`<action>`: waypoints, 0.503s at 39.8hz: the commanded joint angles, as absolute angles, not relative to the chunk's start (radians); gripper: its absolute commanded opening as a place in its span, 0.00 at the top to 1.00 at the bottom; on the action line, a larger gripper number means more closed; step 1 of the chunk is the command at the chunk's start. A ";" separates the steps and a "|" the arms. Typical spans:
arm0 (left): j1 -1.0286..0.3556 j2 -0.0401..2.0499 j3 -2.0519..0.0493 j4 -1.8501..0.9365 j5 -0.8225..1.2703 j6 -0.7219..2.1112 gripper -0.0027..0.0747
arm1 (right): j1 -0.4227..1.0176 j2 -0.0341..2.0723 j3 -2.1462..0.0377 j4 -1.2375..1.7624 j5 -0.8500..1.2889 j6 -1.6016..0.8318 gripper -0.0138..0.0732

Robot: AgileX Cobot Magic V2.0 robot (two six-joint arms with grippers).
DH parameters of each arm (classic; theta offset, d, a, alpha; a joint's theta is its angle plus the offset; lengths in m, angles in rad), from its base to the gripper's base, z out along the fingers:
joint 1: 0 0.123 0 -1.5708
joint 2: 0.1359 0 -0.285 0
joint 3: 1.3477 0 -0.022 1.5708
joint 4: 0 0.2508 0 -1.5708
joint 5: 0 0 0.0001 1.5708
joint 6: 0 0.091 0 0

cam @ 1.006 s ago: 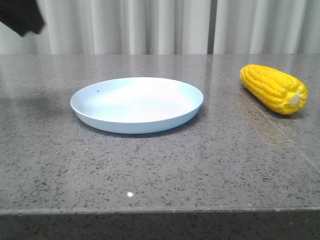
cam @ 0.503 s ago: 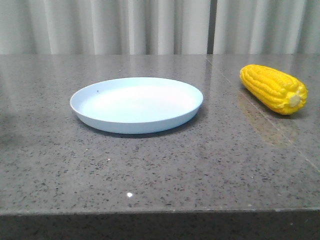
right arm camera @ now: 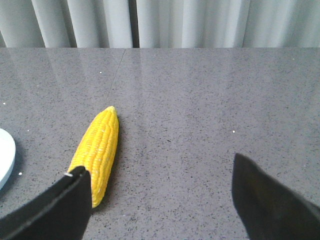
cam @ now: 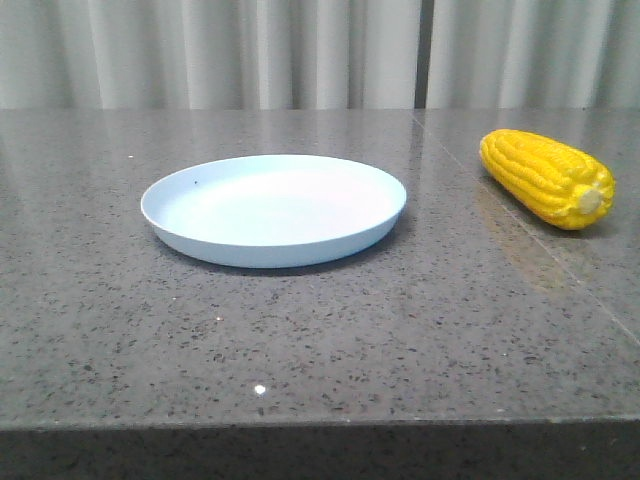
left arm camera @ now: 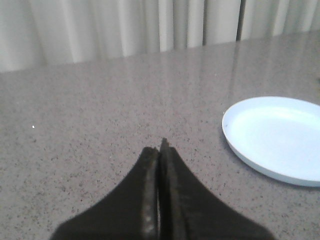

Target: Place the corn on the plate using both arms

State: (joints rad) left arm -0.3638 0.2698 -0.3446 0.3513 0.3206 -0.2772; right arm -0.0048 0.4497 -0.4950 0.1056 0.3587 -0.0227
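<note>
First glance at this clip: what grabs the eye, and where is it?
The bright yellow corn cob lies on the grey speckled stone table, far right in the front view, apart from the round pale-blue plastic plate at centre, which holds nothing. The right tool is open near the cob; the left tool is shut beside the plate.

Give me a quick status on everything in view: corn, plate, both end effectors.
corn: lying on its side on the table, right of the plate, untouched.
plate: flat on the table, nothing on it.
left end effector: shut, holding nothing, over bare table beside the plate.
right end effector: open, holding nothing, near the corn.
</note>
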 commanded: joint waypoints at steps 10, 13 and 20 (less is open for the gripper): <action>-0.367 0.203 -0.369 0.365 0.227 -0.288 0.99 | -0.010 0.459 -0.530 0.119 0.307 -0.030 0.15; -0.367 0.203 -0.369 0.365 0.227 -0.288 0.99 | -0.010 0.469 -0.539 0.158 0.349 -0.030 0.15; -0.367 0.203 -0.369 0.365 0.227 -0.288 0.99 | -0.010 0.626 -0.603 0.169 0.397 -0.030 0.15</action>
State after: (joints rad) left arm -0.3638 0.1918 -0.3446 0.3568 0.3124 -0.2772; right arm -0.0048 0.5419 -0.5387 0.1563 0.4568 -0.0227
